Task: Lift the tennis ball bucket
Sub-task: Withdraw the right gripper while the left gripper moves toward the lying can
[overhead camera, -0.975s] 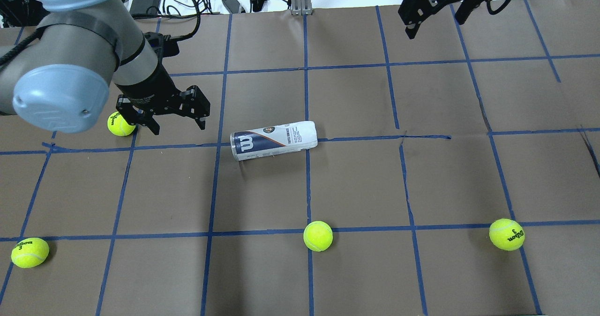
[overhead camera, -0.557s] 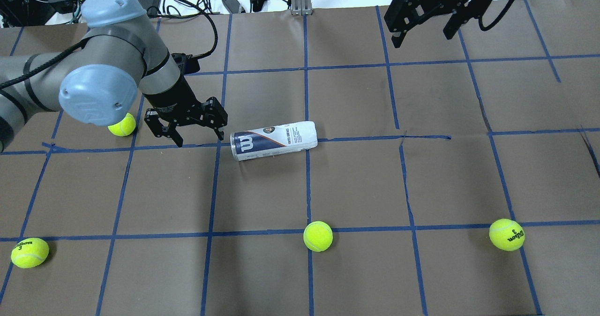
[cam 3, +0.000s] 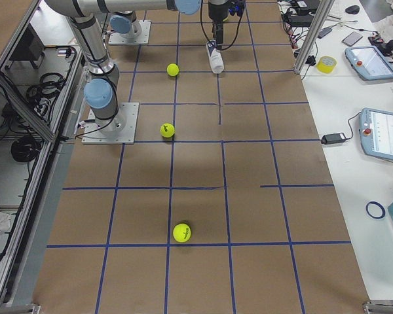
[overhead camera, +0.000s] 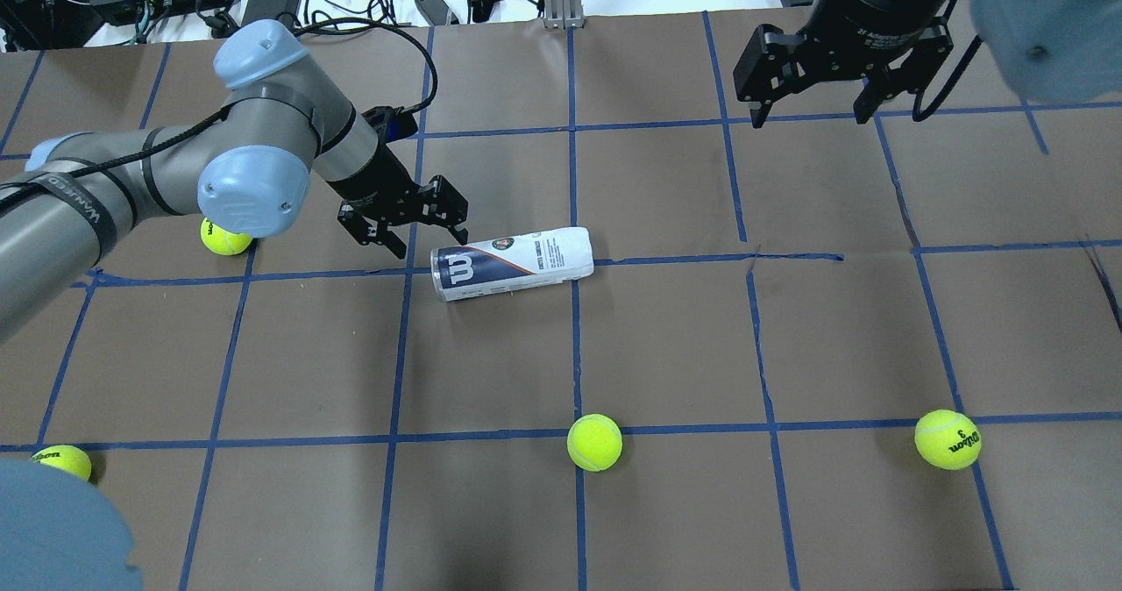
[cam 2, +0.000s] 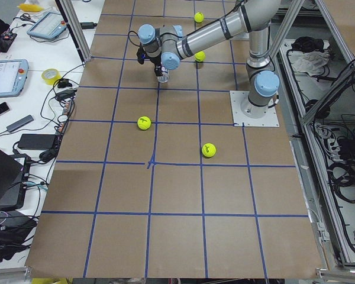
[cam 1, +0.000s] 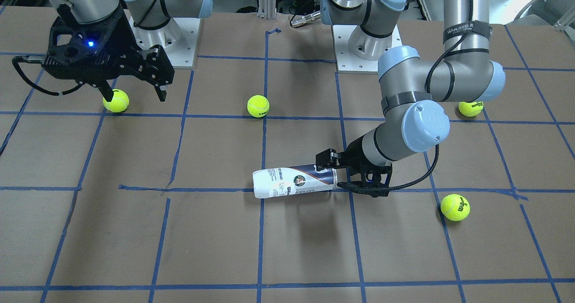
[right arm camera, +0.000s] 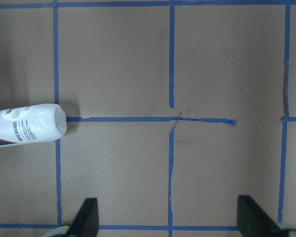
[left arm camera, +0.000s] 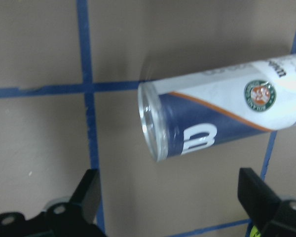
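Left gripper [overhead camera: 429, 242] hangs spread wide at the tennis ball bucket [overhead camera: 513, 262]'s 9 o'clock end, guessing to straddle it. Right gripper [overhead camera: 811, 116] is spread too.

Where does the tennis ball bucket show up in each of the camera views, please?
Exterior front-facing: tennis ball bucket lying just below centre.
Overhead exterior: left of centre.
Exterior left: cannot make it out; the left arm covers that spot.
Exterior right: top, centre.
Left wrist: right half.
Right wrist: left edge.
Shared landmark: the blue tape line at its white end.
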Robot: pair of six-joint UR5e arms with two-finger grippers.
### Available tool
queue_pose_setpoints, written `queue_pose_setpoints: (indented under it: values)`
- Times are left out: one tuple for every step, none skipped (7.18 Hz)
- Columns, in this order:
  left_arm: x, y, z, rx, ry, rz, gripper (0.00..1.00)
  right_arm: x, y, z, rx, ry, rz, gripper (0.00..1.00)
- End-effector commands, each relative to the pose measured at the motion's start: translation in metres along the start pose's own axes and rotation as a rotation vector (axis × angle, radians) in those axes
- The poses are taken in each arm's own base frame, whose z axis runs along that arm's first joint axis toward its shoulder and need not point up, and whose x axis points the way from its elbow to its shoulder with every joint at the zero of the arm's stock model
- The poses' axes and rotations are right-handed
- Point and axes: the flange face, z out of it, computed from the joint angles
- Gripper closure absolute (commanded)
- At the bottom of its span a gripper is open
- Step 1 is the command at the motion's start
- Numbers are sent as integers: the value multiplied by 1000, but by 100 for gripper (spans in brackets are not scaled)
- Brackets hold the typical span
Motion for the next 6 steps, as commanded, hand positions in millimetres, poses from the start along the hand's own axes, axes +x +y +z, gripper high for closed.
queue_pose_setpoints:
  values:
    - [-17,-14,30,-39,75,25,0,2,1,0,8,19,-1,0]
    - [-17,-15,35,-55,116,9,0,2,1,0,11,18,-1,0]
    - [-16,-15,34,-56,145,3,0,2,1,0,11,19,-4,0]
    - [-18,-17,30,-49,146,-1,0,3,0,0,11,21,-37,0]
    - [-24,-19,23,-37,147,-16,25,5,-2,0,12,31,-82,0]
    - [-26,-20,20,-31,149,-31,56,6,-2,-2,18,39,-83,0]
